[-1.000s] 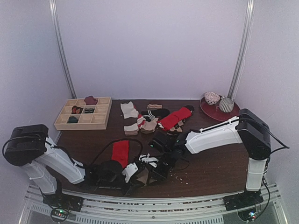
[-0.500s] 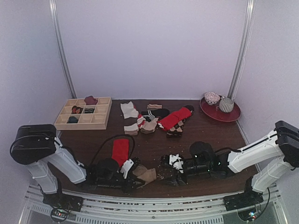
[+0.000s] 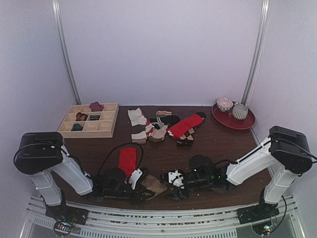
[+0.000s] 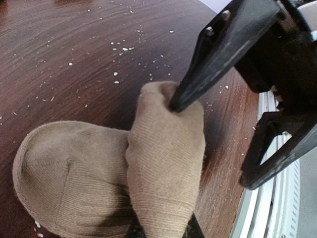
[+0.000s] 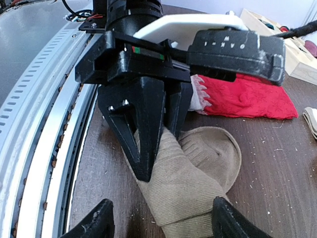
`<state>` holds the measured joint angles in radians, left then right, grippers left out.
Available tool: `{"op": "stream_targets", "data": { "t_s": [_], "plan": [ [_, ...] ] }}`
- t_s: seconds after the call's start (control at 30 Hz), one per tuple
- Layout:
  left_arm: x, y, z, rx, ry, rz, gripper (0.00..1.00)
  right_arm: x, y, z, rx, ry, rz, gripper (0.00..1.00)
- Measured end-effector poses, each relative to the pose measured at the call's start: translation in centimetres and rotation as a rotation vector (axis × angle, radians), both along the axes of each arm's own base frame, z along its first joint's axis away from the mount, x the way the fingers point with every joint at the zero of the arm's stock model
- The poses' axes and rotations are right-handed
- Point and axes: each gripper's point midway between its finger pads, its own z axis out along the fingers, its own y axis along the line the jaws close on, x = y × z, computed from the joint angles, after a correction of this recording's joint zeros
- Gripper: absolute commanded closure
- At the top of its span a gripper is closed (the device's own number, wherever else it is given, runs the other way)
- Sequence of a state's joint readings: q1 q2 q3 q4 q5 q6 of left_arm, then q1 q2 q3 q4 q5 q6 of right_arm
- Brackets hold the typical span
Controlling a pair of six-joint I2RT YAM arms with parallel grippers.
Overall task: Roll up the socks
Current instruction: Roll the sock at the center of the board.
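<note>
Tan sock (image 5: 193,173), folded double on the wooden table (image 5: 277,163), is pinched at 1 end by the left gripper (image 5: 158,153), whose 2 black fingers are closed tight on the fabric. Facing it, the right gripper (image 5: 162,203) is spread wide and grips nothing, with 1 fingertip touching the fold. A red sock (image 5: 247,96) lies flat just behind the left gripper.

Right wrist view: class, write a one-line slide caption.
Left gripper pinches the tan sock; open right gripper straddles it, red sock behind.
</note>
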<state>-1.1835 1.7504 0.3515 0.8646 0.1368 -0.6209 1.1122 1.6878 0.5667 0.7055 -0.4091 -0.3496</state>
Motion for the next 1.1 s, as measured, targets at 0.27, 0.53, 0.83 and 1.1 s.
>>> {"op": "stream_targets", "data": {
  "t_s": [0.27, 0.53, 0.83, 1.1],
  "plan": [
    [0.0, -0.1, 0.0, -0.008, 0.002, -0.005, 1.0, 0.6, 1.0, -1.9, -0.038, 0.005, 0.004, 0.37],
    [0.0, -0.1, 0.0, -0.01, -0.001, -0.011, 1.0, 1.0, 1.4, -2.9, -0.055, 0.013, -0.003, 0.38],
    [-0.1, -0.1, 0.0, -0.008, -0.003, -0.014, 1.0, 0.7, -0.1, -0.2, -0.015, -0.019, -0.025, 0.35],
    [-0.1, -0.2, 0.0, -0.009, -0.003, -0.015, 1.0, 1.1, 0.5, 1.4, 0.002, -0.072, -0.009, 0.36]
  ]
}}
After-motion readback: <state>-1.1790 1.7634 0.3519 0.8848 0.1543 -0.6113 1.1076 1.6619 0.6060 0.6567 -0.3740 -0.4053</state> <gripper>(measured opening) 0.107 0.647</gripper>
